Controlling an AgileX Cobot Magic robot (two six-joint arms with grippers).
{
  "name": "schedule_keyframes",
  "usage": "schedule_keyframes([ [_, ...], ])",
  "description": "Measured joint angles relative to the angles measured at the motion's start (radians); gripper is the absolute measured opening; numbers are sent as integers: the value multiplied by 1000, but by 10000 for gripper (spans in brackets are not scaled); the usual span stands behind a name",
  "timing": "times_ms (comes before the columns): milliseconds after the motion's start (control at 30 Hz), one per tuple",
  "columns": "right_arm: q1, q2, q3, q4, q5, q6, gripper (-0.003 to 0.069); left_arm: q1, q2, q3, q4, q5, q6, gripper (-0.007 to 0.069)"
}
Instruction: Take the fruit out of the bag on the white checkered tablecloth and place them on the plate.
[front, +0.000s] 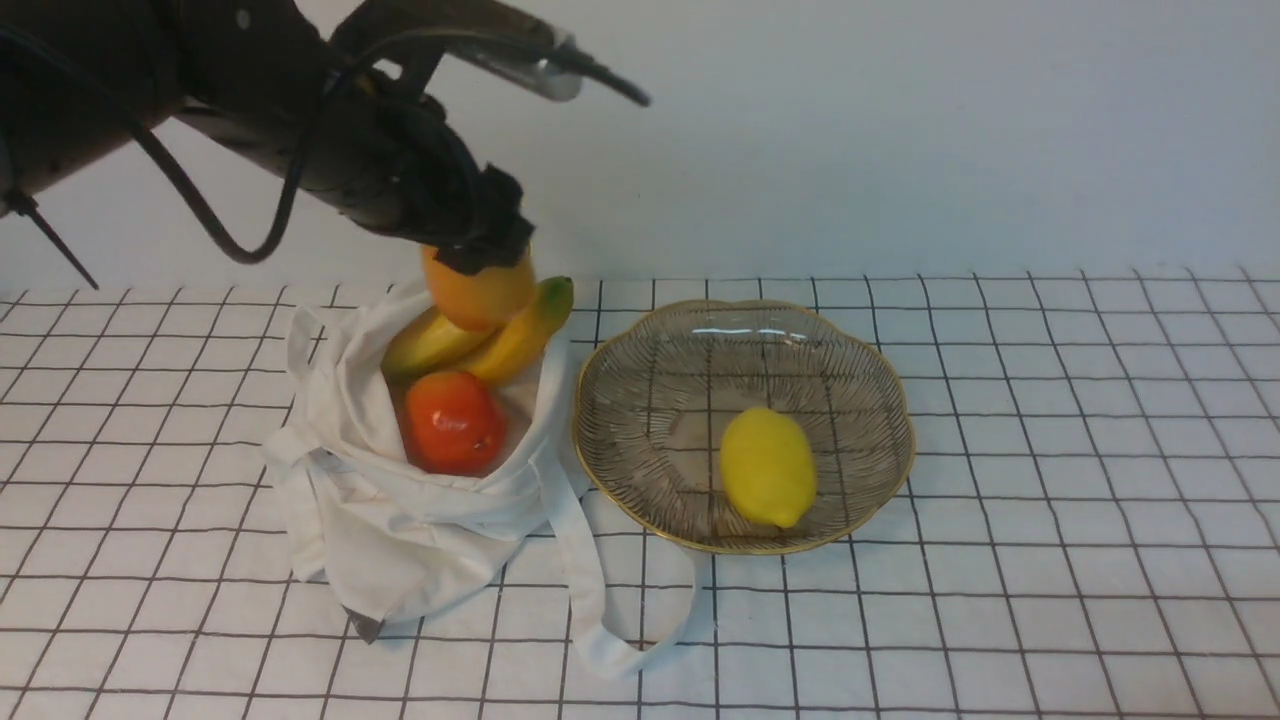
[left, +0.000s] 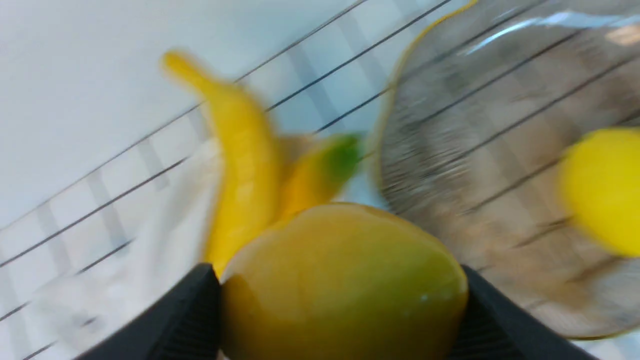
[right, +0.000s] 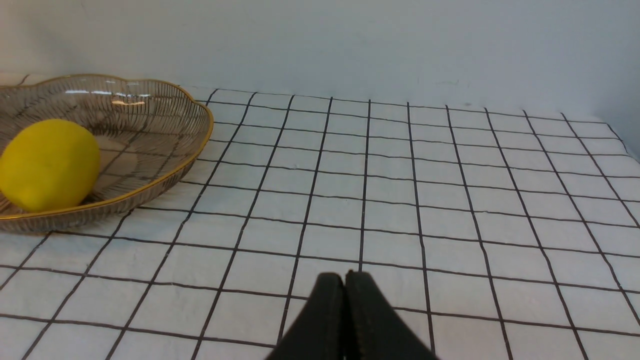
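Orange-yellow and glossy, the mango hangs gripped in our left end effector, just above the white cloth bag. Two bananas and a red-orange fruit lie inside. We spot the lemon on the gold-rimmed plate. Our right end effector is pressed closed over the checkered tablecloth.

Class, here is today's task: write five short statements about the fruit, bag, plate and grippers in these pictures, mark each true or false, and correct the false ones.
1. The lemon lies on the plate. True.
2. The left gripper is shut on the mango. True.
3. Both bananas are on the plate. False: the bananas are in the bag.
4. The right gripper holds the red-orange fruit. False: its jaws are shut on nothing, and the red-orange fruit sits in the bag.
5. The bag lies to the robot's left of the plate. True.
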Motion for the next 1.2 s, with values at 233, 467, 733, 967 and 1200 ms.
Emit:
schedule_keyframes([
  [233, 0, 0, 0, 0, 0, 0, -14, -138, 91, -2, -133, -62, 79, 489],
  [467, 0, 0, 0, 0, 0, 0, -14, -152, 245, -2, -136, -149, 70, 489],
  [733, 0, 0, 0, 0, 0, -3, -14, -150, 273, -2, -131, -187, 10, 665],
  [967, 0, 0, 0, 0, 0, -3, -14, -110, 167, -2, -62, -97, -92, 657],
  [1200, 0, 0, 0, 0, 0, -3, -14, -78, -125, -2, 60, 108, -169, 209],
])
